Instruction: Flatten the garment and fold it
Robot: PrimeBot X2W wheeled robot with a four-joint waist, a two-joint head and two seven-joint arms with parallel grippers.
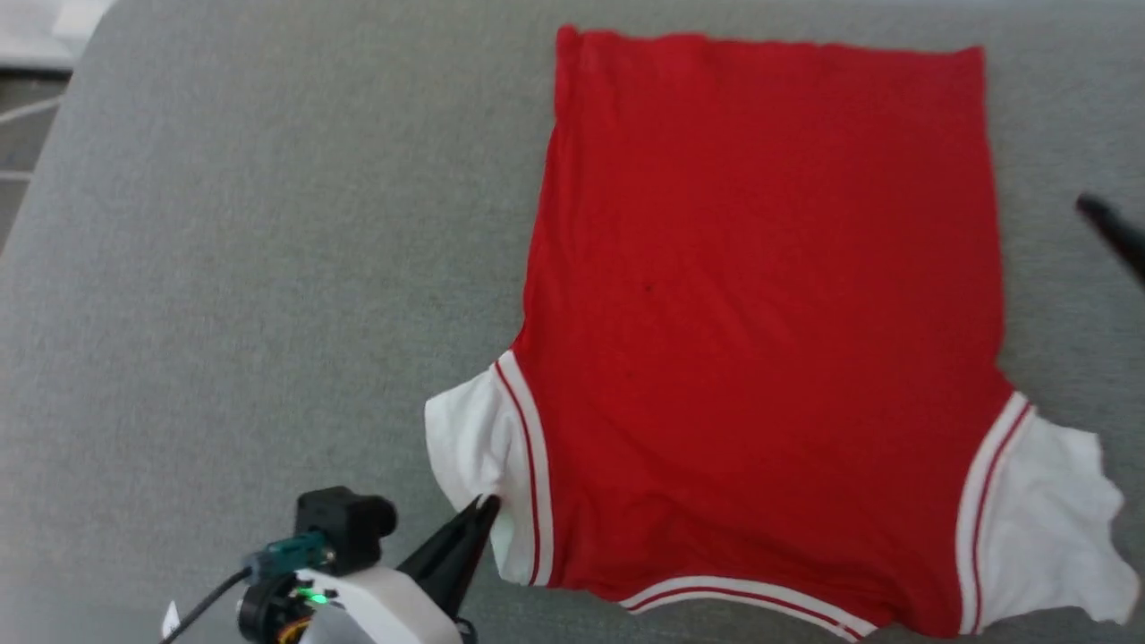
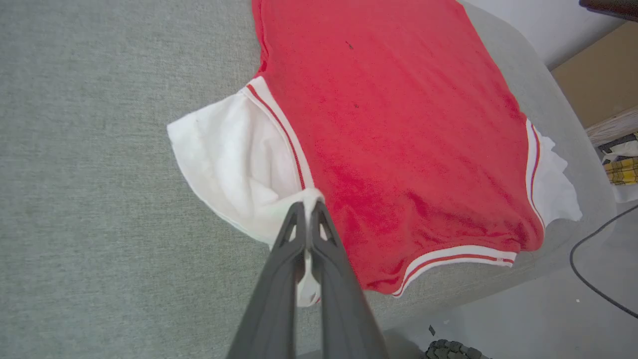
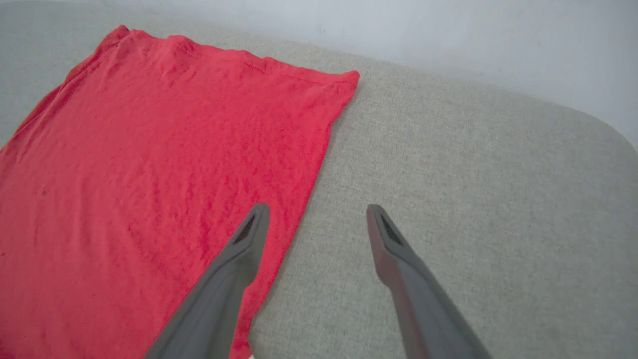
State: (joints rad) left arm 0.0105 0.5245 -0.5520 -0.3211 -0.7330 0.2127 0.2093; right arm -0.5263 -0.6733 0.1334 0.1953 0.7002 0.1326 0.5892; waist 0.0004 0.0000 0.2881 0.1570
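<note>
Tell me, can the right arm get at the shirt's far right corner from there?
Probably yes: the right end effector is open beside the shirt's edge, and nothing lies on the grey surface between it and that corner.

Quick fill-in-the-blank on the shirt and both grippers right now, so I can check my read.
The left gripper is shut on a white ____ of the garment.
The right gripper stands ____, holding nothing.
The garment lies spread on a ____ cloth-covered surface.
Missing words: sleeve; open; grey.
</note>
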